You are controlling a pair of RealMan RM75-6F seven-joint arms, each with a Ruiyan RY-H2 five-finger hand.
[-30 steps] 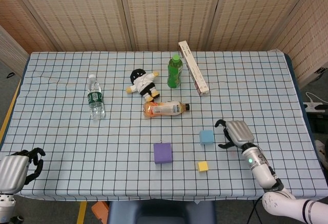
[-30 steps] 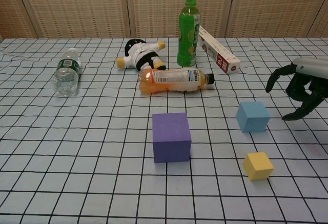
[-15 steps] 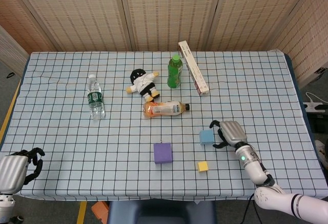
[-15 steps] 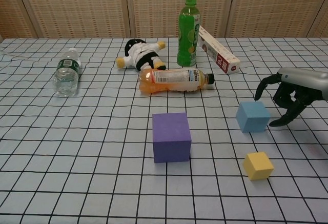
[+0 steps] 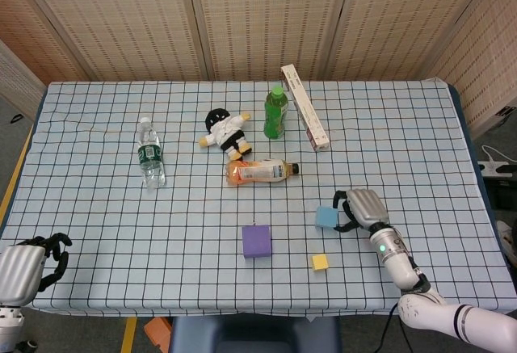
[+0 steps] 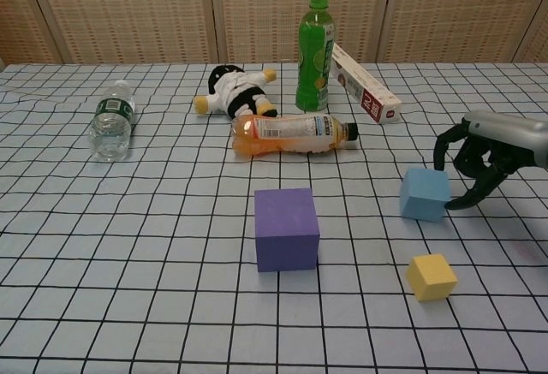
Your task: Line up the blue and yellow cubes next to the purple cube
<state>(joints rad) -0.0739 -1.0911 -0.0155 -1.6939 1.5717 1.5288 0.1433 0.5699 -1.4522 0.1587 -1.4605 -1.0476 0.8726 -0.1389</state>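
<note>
Right hand (image 6: 482, 162) spread, fingers curled round the light blue foam cube (image 6: 425, 193), not clamped. Cube sits right of the purple foam cube (image 6: 286, 228), well apart; small yellow cube (image 6: 431, 276) nearer. Advice: seat fingers squarely before closing. Left hand (image 5: 32, 262) idle, loosely curled.

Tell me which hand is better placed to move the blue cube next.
Right. The right hand is beside the blue cube, fingers spread around it. The left hand sits at the table's near-left corner.
</note>
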